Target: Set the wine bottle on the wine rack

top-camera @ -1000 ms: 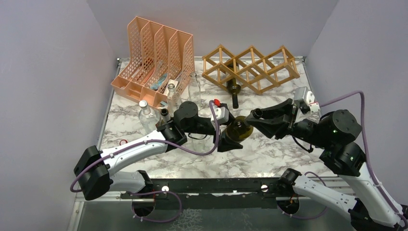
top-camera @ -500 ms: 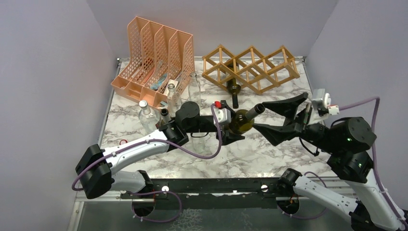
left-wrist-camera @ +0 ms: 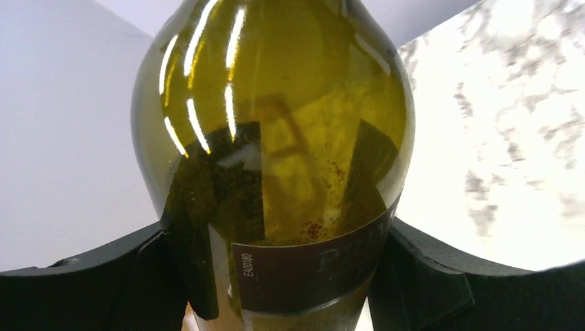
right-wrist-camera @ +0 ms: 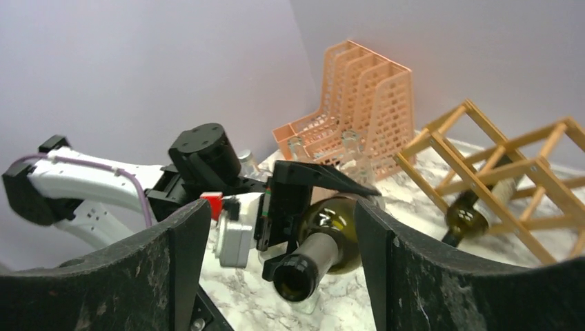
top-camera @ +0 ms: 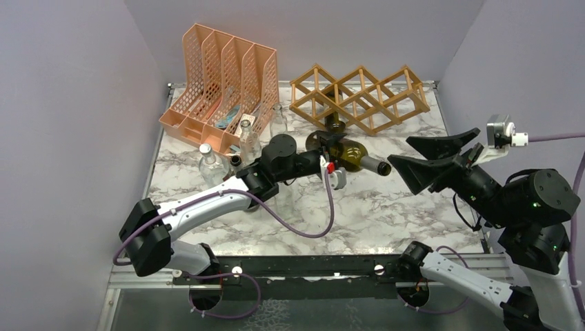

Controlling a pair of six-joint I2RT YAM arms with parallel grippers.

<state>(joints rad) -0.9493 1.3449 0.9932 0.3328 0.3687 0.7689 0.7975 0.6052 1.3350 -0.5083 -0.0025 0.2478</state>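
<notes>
The olive-green wine bottle (top-camera: pixel 353 157) hangs above the table in front of the wine rack (top-camera: pixel 359 96), a tan wooden lattice at the back. Its neck points right. My left gripper (top-camera: pixel 339 153) is shut on the bottle's body. In the left wrist view the wine bottle (left-wrist-camera: pixel 276 138) fills the frame, with black fingers (left-wrist-camera: pixel 428 276) pressed on both sides of its dark label. My right gripper (top-camera: pixel 400 153) stands open to the right of the neck, apart from it. The right wrist view looks between its fingers (right-wrist-camera: pixel 414 276) at the bottle's mouth (right-wrist-camera: pixel 296 276).
Another dark bottle (top-camera: pixel 336 124) lies in a lower cell of the rack. A peach mesh file organizer (top-camera: pixel 224 83) stands at the back left. Clear glass bottles (top-camera: pixel 212 165) stand in front of it, close to my left arm.
My right gripper let go of the bottle's neck, opened wide and drew back to the right. My left arm carried the bottle toward the rack and turned its neck rightward.
</notes>
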